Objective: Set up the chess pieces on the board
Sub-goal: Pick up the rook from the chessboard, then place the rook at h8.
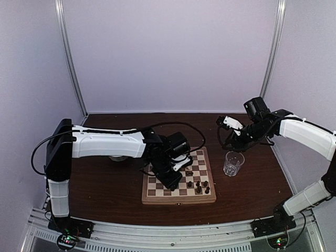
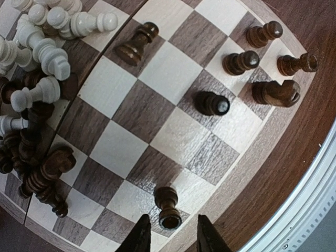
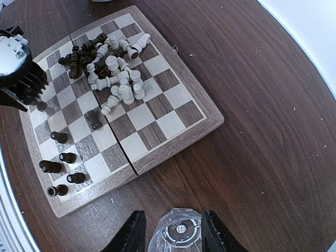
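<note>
Left fingers (image 2: 139, 237) stand apart, straddling a dark pawn (image 2: 168, 207) at the edge of the board (image 2: 173, 68); I fear an off-centre move topples it. Right fingers (image 3: 134, 236), also apart, hover over the glass (image 3: 177, 235) and could knock it.

Dark wood table (image 1: 105, 194), chessboard (image 1: 152, 198) flat near ctr, clear glass (image 1: 233, 163) upright just beside it, not touching

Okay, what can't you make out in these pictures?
Top external: the left arm covers the far-left squares of the board, hiding most of the unsorted chess pieces; those showing are too small to identify.
Left wrist: the frame's left edge cuts off that heap.
Right wrist: the bottom edge cuts off the glass; the left gripper hides one board corner.
</note>
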`<act>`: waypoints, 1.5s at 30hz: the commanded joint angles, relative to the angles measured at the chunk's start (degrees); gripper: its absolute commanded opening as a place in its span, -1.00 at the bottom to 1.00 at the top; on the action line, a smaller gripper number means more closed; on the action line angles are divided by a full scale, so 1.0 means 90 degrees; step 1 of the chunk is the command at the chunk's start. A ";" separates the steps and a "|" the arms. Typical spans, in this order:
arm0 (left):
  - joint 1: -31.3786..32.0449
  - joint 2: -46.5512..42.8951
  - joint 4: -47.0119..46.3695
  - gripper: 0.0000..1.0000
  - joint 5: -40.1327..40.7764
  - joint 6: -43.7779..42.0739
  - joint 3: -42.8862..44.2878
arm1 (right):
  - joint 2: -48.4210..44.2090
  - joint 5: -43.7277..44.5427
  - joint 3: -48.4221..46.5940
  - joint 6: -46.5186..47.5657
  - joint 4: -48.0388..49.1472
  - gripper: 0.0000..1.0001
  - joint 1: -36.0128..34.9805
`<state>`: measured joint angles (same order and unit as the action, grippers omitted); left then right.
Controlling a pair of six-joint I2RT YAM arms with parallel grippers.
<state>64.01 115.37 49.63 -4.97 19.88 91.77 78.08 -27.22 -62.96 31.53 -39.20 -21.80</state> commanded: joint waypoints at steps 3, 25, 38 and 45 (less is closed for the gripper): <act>-0.0007 0.0130 -0.0117 -0.48 0.0061 0.0037 0.0061 | 0.0035 -0.0100 0.0070 0.0039 0.0029 -0.24 0.0030; -0.0008 0.0003 0.0019 -0.88 0.0212 0.0037 -0.0027 | 0.0054 -0.0086 0.0081 0.0052 0.0029 -0.24 0.0030; -0.0004 -0.1282 0.0363 -0.89 0.0852 0.0337 -0.1245 | 0.0083 -0.0063 0.0081 0.0061 0.0038 -0.24 0.0030; -0.0013 -0.1434 0.0219 -0.90 0.0847 0.0425 -0.1632 | 0.0133 -0.0090 0.0072 0.0061 0.0017 -0.24 0.0030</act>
<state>64.01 103.70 52.60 2.26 22.48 78.28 78.74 -27.24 -62.61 31.70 -39.20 -21.80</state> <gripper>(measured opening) 0.119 0.379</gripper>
